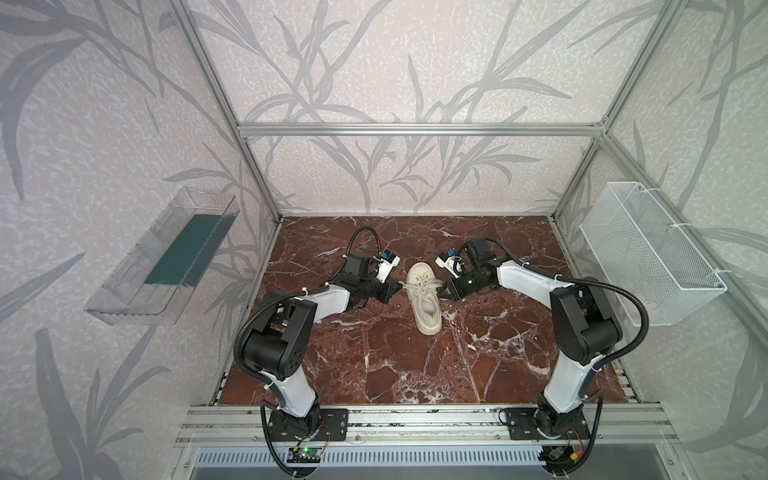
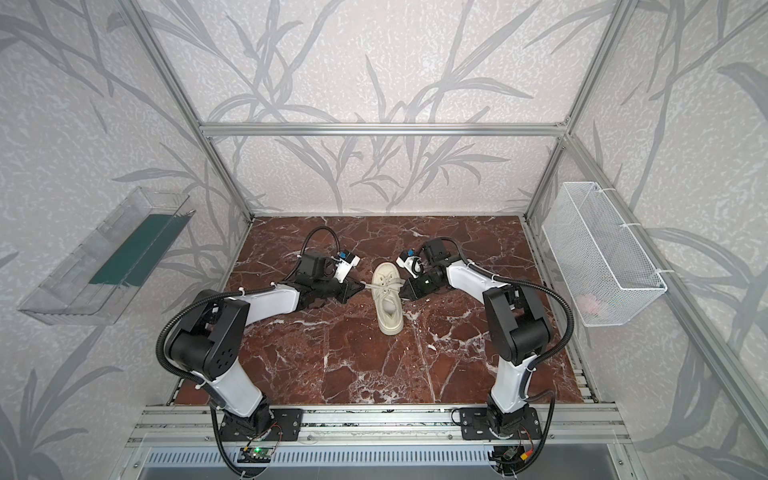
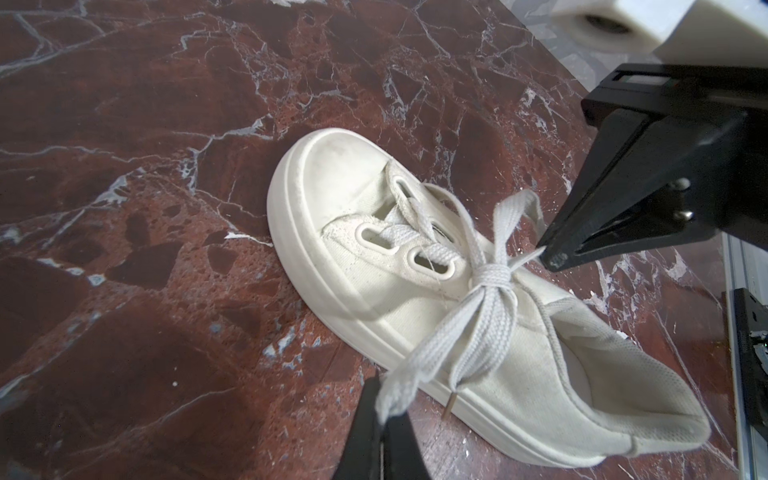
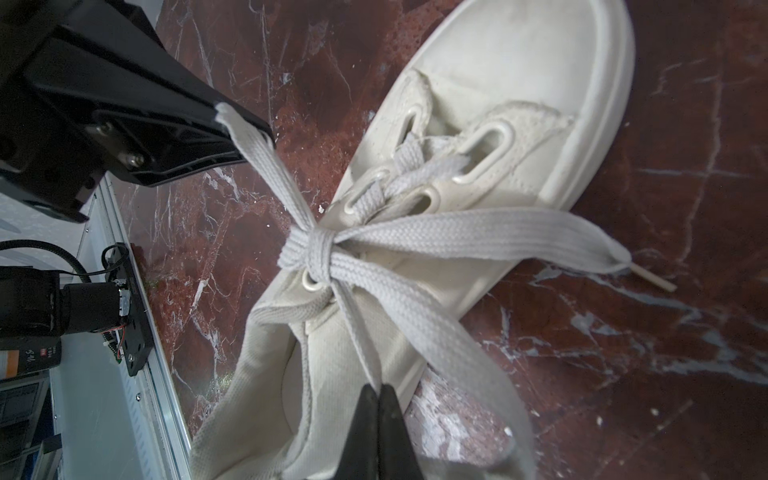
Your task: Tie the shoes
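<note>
**A:** Shut tight at the left gripper point(image 3: 384, 405) on one loop of the flat cream woven lace point(image 3: 469, 328); shut likewise at the right gripper point(image 4: 380, 392) on the opposite loop. Why held so?

**B:** Likely to cinch the knot point(image 4: 311, 249) by pulling outward. Reaching in low from either side, elbows bent, with the cream chunky-soled canvas sneaker point(image 1: 426, 316) between, mid-way on the red-brown marble tabletop point(image 1: 374, 357).

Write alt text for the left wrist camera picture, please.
A cream sneaker lies on a red marble table, its laces tied in a knot. The left tool and right tool, both shut, each pinch lace on opposite sides of the knot.
</note>
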Controlling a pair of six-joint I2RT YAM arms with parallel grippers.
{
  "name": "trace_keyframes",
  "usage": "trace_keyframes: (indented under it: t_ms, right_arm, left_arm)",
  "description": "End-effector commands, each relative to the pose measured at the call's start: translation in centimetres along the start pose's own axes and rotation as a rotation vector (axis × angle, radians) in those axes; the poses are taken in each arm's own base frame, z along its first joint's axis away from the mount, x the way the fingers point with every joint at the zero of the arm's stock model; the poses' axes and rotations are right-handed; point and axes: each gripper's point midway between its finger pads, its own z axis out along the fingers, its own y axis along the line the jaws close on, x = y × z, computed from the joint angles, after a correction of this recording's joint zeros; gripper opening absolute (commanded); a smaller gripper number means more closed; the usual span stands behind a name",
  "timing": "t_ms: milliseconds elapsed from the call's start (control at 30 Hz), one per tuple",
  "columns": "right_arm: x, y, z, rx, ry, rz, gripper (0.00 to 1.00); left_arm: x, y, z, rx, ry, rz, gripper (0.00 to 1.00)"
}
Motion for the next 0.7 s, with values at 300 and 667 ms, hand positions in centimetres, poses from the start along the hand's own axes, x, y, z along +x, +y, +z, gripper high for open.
trace_keyframes:
  t_ms: [300, 667]
  right_arm:
    - [3.0, -0.4, -1.1, 0.005, 0.028, 0.094, 0.00]
    - [3.9, -0.6, -2.1, 0.005, 0.019, 0.113, 0.00]
  left_arm:
    - [0.3, 3.7, -0.4, -0.082, 0.011, -0.024, 0.00]
    - [0.0, 4.5, -0.2, -0.100, 0.007, -0.033, 0.00]
